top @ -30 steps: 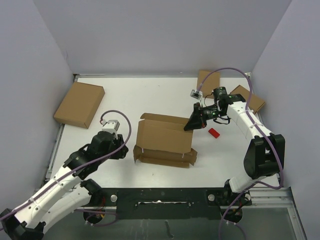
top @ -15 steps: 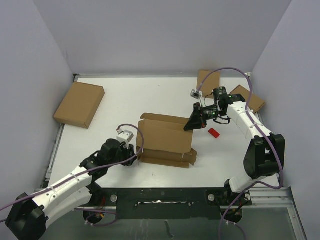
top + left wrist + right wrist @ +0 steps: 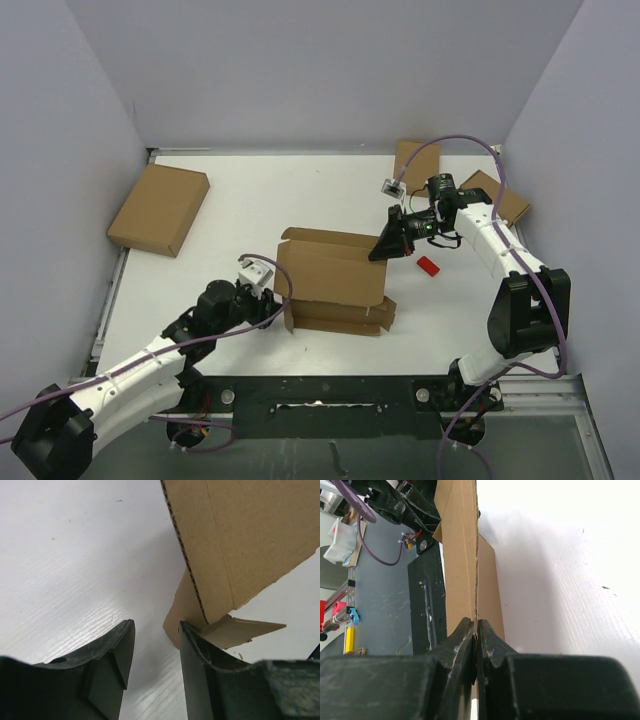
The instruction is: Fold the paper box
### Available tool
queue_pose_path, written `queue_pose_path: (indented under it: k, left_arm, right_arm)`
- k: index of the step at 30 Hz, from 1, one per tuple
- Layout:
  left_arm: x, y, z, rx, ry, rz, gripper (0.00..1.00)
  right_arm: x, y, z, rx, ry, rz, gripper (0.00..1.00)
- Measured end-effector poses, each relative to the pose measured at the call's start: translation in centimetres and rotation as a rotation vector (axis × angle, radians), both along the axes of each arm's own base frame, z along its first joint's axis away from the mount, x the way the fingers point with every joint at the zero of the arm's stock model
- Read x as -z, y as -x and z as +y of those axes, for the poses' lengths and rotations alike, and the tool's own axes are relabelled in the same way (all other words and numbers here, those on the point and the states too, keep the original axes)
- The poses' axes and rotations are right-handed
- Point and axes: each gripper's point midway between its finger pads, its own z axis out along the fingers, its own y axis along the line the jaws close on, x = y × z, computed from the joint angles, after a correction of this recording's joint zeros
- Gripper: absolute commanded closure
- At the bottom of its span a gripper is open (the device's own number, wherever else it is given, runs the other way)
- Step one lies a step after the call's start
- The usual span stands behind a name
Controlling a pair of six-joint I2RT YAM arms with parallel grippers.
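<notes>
The paper box is a brown die-cut mailer lying half-folded mid-table, its large panel raised. My right gripper is shut on the panel's right edge and holds it up; the right wrist view shows the jaws pinched on the thin cardboard edge, with the box stretching away. My left gripper is open at the box's near left corner. In the left wrist view, its right finger touches the left side flap. Bare table lies between the fingers.
A larger brown box lies at the far left. Two smaller brown boxes lie at the back right behind the right arm. A small red object lies right of the paper box. Grey walls enclose the table.
My left arm has moved right to the box's left side, and the left flap and near edge have shifted a little right. The right arm has not moved.
</notes>
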Motion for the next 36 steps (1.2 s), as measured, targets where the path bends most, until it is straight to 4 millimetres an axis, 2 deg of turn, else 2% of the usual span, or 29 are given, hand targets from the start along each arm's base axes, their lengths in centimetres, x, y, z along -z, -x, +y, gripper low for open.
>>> queue_pose_path:
  k: [14, 22, 36]
  left_arm:
    - [0.1, 0.5, -0.7, 0.075, 0.001, -0.036, 0.56]
    - [-1.6, 1.6, -0.8, 0.089, 0.051, -0.061, 0.56]
    - [0.1, 3.9, -1.8, 0.148, 0.030, 0.024, 0.51]
  right_arm:
    - [0.1, -0.1, -0.2, 0.007, 0.004, -0.001, 1.00]
    - [0.1, -0.1, -0.2, 0.007, 0.004, 0.000, 1.00]
    - [0.1, -0.1, -0.2, 0.007, 0.004, -0.001, 1.00]
